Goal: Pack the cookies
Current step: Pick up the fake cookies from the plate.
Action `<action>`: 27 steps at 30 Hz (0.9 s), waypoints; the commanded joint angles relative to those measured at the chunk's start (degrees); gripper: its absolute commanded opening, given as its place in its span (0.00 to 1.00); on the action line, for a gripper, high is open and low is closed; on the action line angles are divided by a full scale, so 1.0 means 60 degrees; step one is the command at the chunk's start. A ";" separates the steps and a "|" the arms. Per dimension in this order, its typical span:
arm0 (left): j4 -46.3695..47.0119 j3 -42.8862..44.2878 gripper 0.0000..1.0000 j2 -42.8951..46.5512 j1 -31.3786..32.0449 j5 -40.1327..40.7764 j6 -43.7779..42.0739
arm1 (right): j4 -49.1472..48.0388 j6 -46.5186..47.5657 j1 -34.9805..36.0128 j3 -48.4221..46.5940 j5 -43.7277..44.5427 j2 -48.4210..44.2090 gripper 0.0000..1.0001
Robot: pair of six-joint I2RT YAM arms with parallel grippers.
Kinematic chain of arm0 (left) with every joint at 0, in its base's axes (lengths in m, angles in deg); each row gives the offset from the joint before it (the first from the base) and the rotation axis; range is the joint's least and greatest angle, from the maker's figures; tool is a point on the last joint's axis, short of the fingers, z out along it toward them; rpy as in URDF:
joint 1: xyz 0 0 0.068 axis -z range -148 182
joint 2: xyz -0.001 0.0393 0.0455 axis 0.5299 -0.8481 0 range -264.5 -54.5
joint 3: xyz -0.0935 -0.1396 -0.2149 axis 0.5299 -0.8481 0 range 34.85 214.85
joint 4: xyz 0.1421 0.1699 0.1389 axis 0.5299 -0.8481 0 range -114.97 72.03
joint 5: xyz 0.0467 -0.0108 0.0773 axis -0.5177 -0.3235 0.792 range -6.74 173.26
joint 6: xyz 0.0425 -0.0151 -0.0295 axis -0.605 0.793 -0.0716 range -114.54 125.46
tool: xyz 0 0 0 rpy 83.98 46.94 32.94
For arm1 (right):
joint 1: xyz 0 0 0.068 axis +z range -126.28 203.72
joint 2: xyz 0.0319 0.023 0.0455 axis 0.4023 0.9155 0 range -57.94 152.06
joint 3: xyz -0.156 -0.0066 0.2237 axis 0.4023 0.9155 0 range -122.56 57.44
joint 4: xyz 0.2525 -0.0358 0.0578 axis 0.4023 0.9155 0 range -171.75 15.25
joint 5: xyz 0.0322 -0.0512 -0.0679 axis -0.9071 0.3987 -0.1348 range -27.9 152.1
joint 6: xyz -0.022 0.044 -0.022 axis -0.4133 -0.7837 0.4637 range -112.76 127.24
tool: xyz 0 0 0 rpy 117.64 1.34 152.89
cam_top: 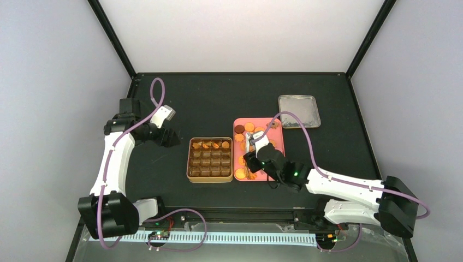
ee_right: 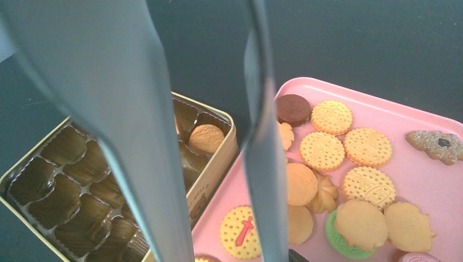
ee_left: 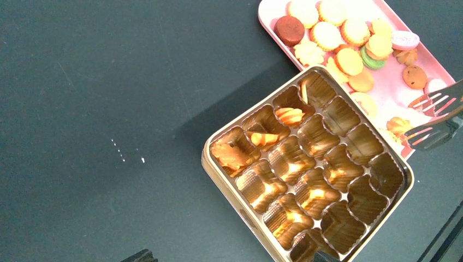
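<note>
Pale walls [cam_top: 229,33] box in a black table [cam_top: 218,98], and only the overhead camera gives me the whole of it. From there I see the left arm [cam_top: 112,164] bent in at the left of the frame. The right arm [cam_top: 344,183] reaches in from the lower right.

A silver metal tray [cam_top: 298,111] sits at the upper right, and no wrist camera shows it. At centre the pink tray [cam_top: 275,143] lies just beside the gold tin [cam_top: 189,161], to its right.

The left gripper [cam_top: 173,140] hangs over bare table left of the tin. Overhead it is only a dark lump. Its own camera shows two dark fingertips at the bottom edge, well apart, with nothing between them.

The right gripper [cam_top: 254,153] hovers over the pink tray, clamped on the metal tongs [ee_right: 136,136]. In its wrist view the two grey blades fill the frame, spread apart and carrying nothing. The left wrist view alone shows their forked tips, parted above the tray's edge by the tin's corner.

Most of the cookies [ee_right: 322,151] lie loose on the pink tray. They are mainly round and golden, with a dark brown one, a green-edged one and a few flower shapes. Four more sit in the tin's far row, one per compartment. The right wrist camera catches only one of these whole, a round golden cookie in a corner compartment.
</note>
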 commanded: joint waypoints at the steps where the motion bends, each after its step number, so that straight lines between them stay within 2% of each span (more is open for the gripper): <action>1: -0.0177 0.0464 0.77 0.0044 -0.0096 -0.0193 -0.0121 | -0.0395 -0.0178 0.0154 0.0016 0.0357 -0.0106 0.48; 13: -0.0678 0.0944 0.77 0.0251 -0.0102 -0.0118 -0.0130 | -0.0353 -0.0382 0.0451 0.0477 0.1011 0.0072 0.47; 27: -0.0525 0.0677 0.77 0.0431 -0.0098 -0.0151 -0.0077 | 0.0015 -0.0352 0.0451 0.0721 0.2107 -0.0529 0.46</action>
